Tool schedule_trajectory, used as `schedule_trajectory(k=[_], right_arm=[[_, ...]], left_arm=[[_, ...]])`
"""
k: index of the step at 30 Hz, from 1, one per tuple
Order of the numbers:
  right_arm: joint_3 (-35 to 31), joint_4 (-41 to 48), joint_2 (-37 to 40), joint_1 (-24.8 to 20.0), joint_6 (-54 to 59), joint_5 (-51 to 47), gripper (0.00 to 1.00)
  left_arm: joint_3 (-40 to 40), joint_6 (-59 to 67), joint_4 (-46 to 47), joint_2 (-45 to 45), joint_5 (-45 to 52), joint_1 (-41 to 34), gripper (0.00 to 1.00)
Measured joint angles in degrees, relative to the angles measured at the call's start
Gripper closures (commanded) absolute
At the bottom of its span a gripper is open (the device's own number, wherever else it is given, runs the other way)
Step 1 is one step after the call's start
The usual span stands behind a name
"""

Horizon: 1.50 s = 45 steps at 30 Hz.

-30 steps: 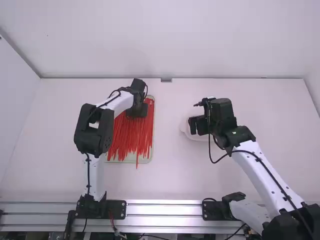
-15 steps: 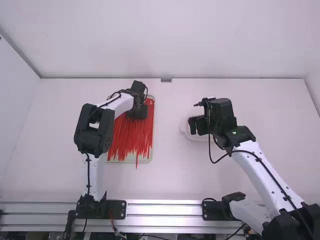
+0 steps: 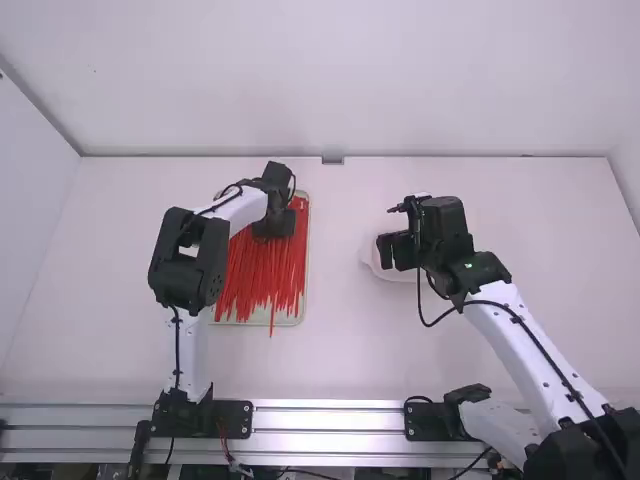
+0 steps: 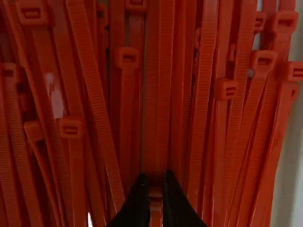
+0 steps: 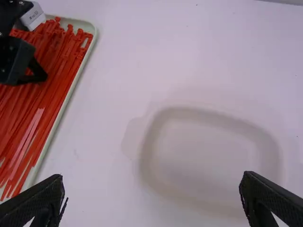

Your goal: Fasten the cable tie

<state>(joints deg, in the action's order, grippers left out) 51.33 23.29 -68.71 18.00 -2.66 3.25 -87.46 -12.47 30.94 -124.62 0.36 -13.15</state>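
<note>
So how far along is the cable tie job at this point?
Nothing is fastened yet: the red ties lie straight in the tray. In hand: the left claw pinches one cable tie among them. The right claw hangs open above the white dish. To do: lifting, threading, pulling tight.

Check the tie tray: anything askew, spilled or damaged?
One cable tie sticks out past the tray's near edge, over the table; the other ties lie inside it. Nothing looks spilled or damaged.
</note>
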Motion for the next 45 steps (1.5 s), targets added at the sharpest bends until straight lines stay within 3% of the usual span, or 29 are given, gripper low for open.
schedule_trajectory(k=[18, 31, 45], right_arm=[[0.0, -0.4, 0.0, 0.0, 0.0, 0.0, 0.02], [0.0, -0.4, 0.0, 0.0, 0.2, 0.0, 0.02], [0.0, -0.4, 0.0, 0.0, 0.1, 0.0, 0.02]], left_arm=[[-4.3, -1.2, 1.8, 3.1, -3.7, -0.7, 0.98], [-4.3, -0.4, 9.1, 22.6, -8.8, -4.2, 0.98], [-4.3, 0.1, 14.8, 37.5, -23.5, -14.9, 0.98]])
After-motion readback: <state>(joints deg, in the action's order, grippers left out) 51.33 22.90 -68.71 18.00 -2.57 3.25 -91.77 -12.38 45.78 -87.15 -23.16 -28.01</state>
